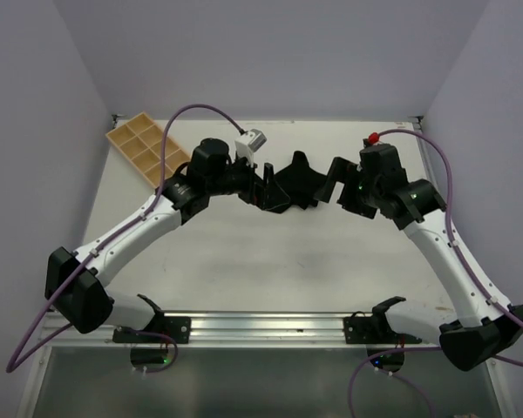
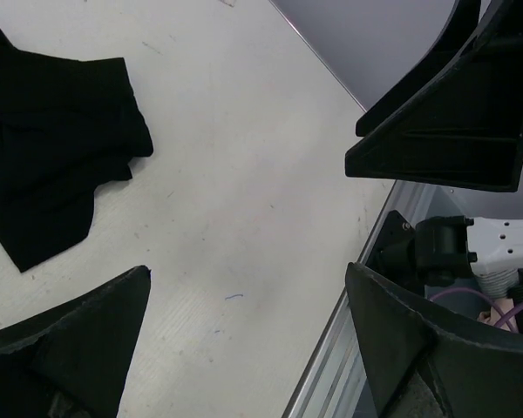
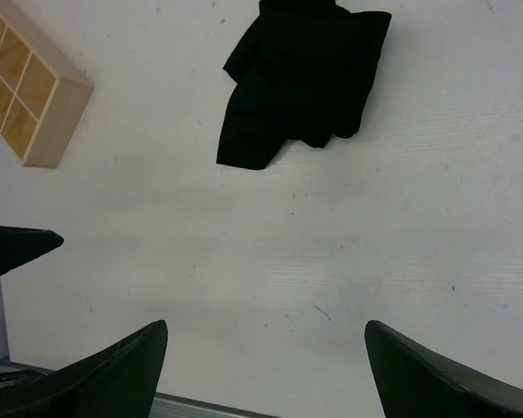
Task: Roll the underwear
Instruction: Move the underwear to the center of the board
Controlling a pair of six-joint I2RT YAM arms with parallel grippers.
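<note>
**Fig.** Both end effectors stand with fingers spread wide and hold nothing. The left gripper (image 1: 263, 190) and the right gripper (image 1: 333, 187) face each other across the underwear (image 1: 293, 181). It lies crumpled on the white table (image 1: 244, 261) between them, near each pair of fingertips but apart from them in the wrist views.

Hazards for you to note:
- You may pinch only the top layer, so the cloth bunches instead of rolling.
- The smooth tabletop may let the garment slide.
- The hard black fingers, approaching from opposite sides, may strike each other.

The garment is matte black, soft and thin, folded on itself, with an uneven hem. A wooden compartment tray (image 1: 144, 148) lies well apart, on the outer side of the left gripper.
</note>
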